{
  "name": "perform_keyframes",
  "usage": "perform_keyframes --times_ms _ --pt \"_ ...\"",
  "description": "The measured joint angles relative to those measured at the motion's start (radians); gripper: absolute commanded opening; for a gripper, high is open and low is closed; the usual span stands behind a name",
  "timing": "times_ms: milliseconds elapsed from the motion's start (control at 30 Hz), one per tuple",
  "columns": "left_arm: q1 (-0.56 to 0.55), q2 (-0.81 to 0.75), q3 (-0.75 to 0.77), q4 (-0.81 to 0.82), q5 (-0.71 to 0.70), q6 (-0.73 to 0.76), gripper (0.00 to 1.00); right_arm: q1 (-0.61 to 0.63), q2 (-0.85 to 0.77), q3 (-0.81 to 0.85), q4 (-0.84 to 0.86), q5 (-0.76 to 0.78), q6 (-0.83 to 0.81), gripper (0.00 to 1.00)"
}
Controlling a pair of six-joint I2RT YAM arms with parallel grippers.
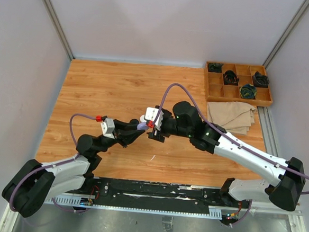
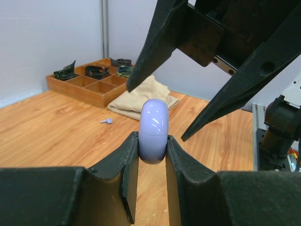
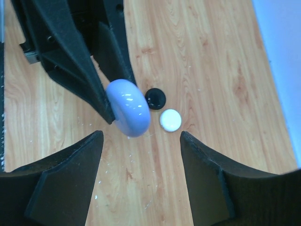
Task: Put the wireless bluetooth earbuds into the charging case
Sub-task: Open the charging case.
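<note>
Left hand pinched the glossy lilac round charging case edge-up between its fingers; right hand spread, just beyond the case, not touching.

no writing, label, brand mark or number is showing legibly in any of the three views. the lilac charging case is presenting only a plain glossy shell, with nothing on it that can be read.
</note>
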Motion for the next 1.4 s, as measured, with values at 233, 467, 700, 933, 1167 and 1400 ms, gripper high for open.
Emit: perform_keyframes --times_ms 233,467,700,933,1167,1400 --pt "0.0 0.0 -0.012 0.024 0.005 0.001 0.0 0.026 0.014 0.0 0.068 0.05 -0.026 0.67" --pt "0.0 0.009 -0.013 0.025 0.006 0.0 0.0 0.045 0.026 0.0 0.081 0.099 -0.044 0.66" --pt "0.0 0.018 -0.013 0.024 0.006 0.001 0.0 0.058 0.027 0.0 0.08 0.141 -0.052 0.65" --pt "0.0 0.026 -0.011 0.022 0.021 0.002 0.0 0.065 0.024 0.0 0.089 0.173 -0.052 0.65" --pt "0.001 0.028 -0.006 0.023 0.023 0.004 0.0 0.069 0.019 -0.001 0.093 0.189 -0.052 0.64" --pt "0.001 0.035 -0.003 0.021 0.03 0.005 0.0 0.072 -0.001 -0.011 0.102 0.212 -0.052 0.65"
